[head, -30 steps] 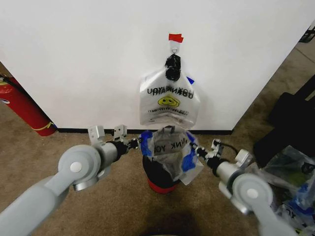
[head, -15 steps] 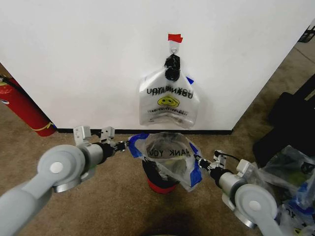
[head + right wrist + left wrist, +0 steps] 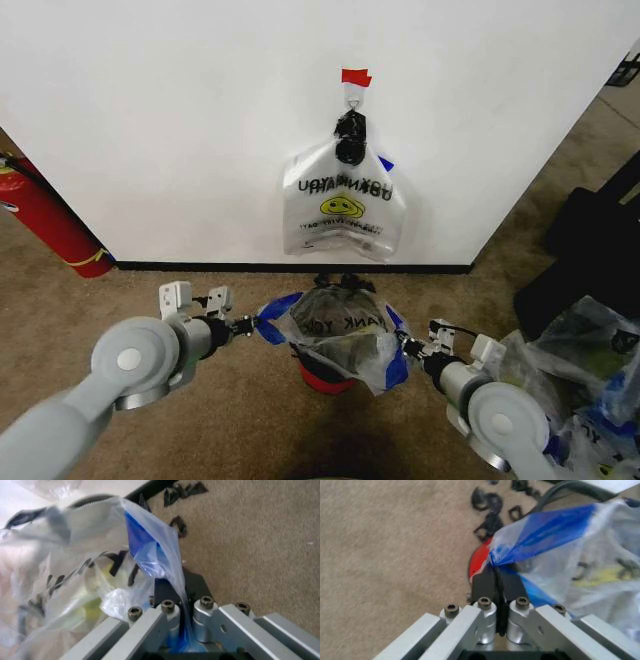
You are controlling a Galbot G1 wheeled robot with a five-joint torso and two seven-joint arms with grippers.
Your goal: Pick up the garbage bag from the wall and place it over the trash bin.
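Bags on wall hook: one, the whitish smiley-face bag [image 3: 343, 207], hanging on the white wall [image 3: 180, 120] under one strip of red tape [image 3: 356, 76].
Garbage bag: one garbage bag [image 3: 340, 325] with blue handles and black lettering, spread over the top of the trash bin [image 3: 322, 374] on the carpet floor [image 3: 230, 420], held at both sides.
Left pincer: left pincer [image 3: 498, 578] closed tight on the bag's blue handle, at the bin's left side.
Right pincer: right pincer [image 3: 181, 588] closed tight on the other blue handle, at the bin's right side.
Trash bin: one; mostly hidden under the bag in the head view, with only part of the black mesh and red base visible.
Fire extinguisher: one red fire extinguisher [image 3: 45, 215], cut off at the left edge.
Stuffed bags: a heap [image 3: 590, 380] at the right edge, cut off; count unclear.
Wrist views: these show the pinched plastic between the closed fingers and small black scraps [image 3: 487, 506] on the carpet, details too small to read from the head view.
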